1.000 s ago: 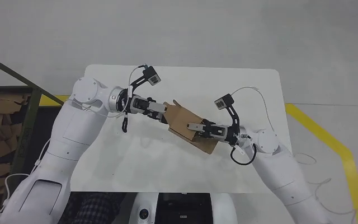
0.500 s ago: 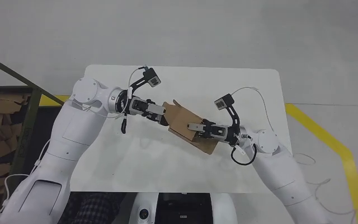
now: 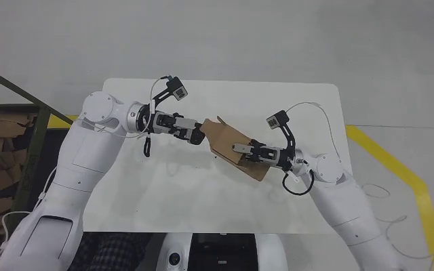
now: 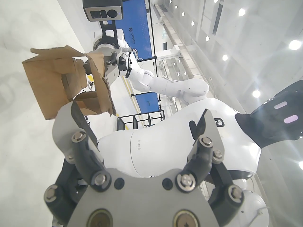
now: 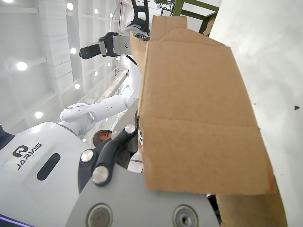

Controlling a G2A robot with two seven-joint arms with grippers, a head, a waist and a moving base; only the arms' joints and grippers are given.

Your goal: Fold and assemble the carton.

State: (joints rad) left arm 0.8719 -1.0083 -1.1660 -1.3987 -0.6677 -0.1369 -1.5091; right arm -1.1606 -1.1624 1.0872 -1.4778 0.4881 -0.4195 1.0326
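Observation:
A brown carton (image 3: 229,145), partly folded with flaps loose, hangs over the middle of the white table (image 3: 169,196). My right gripper (image 3: 243,149) is shut on its right wall. In the right wrist view the carton (image 5: 194,109) covers most of that gripper, with one finger (image 5: 129,131) showing at the carton's edge. My left gripper (image 3: 197,133) sits just left of the carton, open and holding nothing. In the left wrist view its fingertips (image 4: 77,111) stand wide apart, and the carton (image 4: 56,76) hangs beyond them, open side toward the camera.
Bare table surface lies all around the carton. A green frame (image 3: 27,101) and stacked cardboard (image 3: 12,139) stand off the table's left edge. A yellow floor line (image 3: 390,166) runs to the right.
The right gripper has shifted the carton slightly up and to the right, turning it a little. The left gripper has drawn back a bit from the carton's left edge.

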